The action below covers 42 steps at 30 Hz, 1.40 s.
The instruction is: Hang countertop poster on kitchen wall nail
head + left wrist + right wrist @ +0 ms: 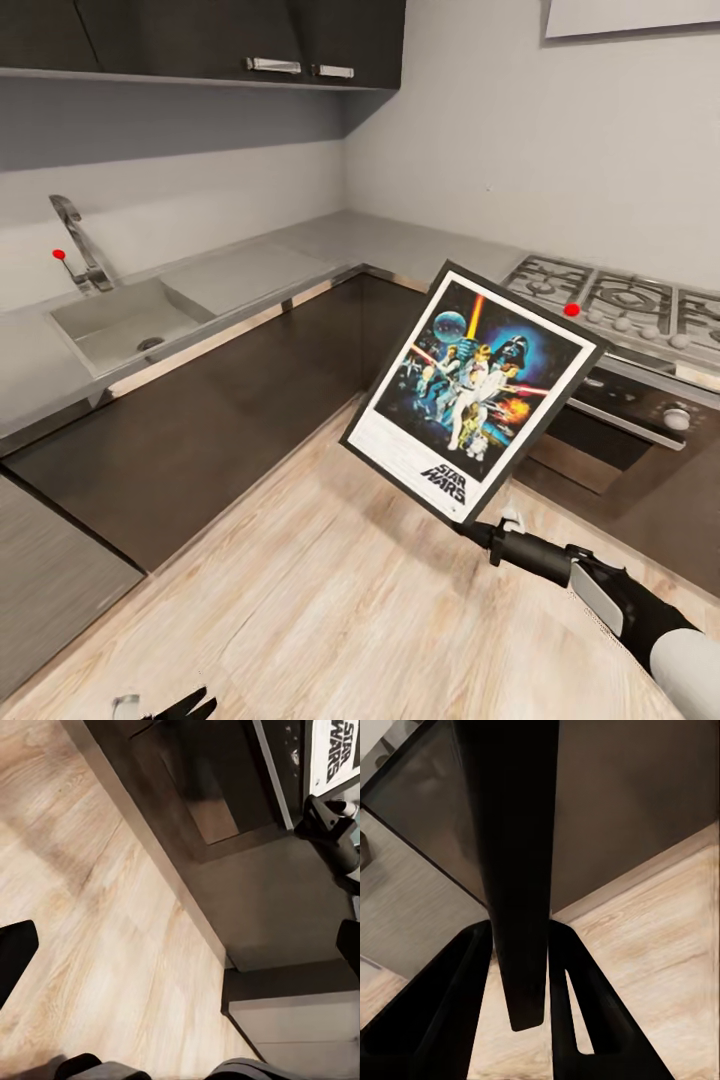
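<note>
Leftmost, left gripper [180,708] low over the wood floor [330,610], fingers spread apart, nothing between them. Sink [120,325] and tap [78,240] set in the kitchen countertop [330,245], a red marker [58,254] at the end of the tap's lever. Centre: poster [475,390] held in the air, tilted, title strip lowest, in front of the dark cabinets, off the countertop. Right gripper [478,528] clamped on its lower edge; in the right wrist view both fingers [562,1005] press the frame edge [517,870]. Gas hob [620,300] at far right.
</note>
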{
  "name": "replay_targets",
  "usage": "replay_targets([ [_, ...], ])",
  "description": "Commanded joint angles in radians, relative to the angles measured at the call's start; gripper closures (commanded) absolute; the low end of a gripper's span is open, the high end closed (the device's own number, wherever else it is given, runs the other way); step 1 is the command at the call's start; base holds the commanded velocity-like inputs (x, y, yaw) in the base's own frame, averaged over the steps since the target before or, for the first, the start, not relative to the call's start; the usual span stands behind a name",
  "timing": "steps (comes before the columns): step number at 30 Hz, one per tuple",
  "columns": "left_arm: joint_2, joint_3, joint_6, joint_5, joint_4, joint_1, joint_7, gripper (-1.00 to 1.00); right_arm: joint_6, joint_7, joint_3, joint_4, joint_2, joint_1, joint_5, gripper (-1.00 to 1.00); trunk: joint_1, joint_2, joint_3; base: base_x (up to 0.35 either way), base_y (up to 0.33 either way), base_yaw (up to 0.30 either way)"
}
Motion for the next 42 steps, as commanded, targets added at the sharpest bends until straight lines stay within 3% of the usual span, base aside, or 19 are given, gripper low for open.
replay_targets([
  [1,0.000,0.000,0.011,-0.002,0.007,0.000,-0.002,-1.00,-0.005,0.009,0.008,0.000,-0.020,-0.001,-0.006,1.00,0.000,0.000,-0.001,0.000,0.000,0.000],
  [6,-0.001,0.000,0.010,-0.006,0.030,0.000,0.000,-1.00,-0.007,0.018,0.007,0.000,-0.046,-0.001,-0.003,1.00,0.000,0.000,0.004,0.000,0.000,0.000],
  [7,-0.001,0.000,0.010,-0.007,0.035,0.000,0.001,-1.00,-0.008,0.019,0.007,0.000,-0.061,-0.001,-0.002,1.00,0.000,0.000,0.006,0.000,0.000,0.000],
  [27,-0.001,0.002,0.010,-0.007,0.035,0.000,0.001,-1.00,-0.010,0.014,0.007,0.003,-0.067,-0.001,-0.001,1.00,0.000,0.000,0.039,0.000,0.000,0.000],
  [42,-0.001,-0.003,0.012,-0.008,0.034,0.001,0.003,-1.00,-0.010,0.014,0.006,0.003,-0.072,-0.001,-0.001,1.00,-0.057,0.105,0.110,0.000,0.000,0.000],
])
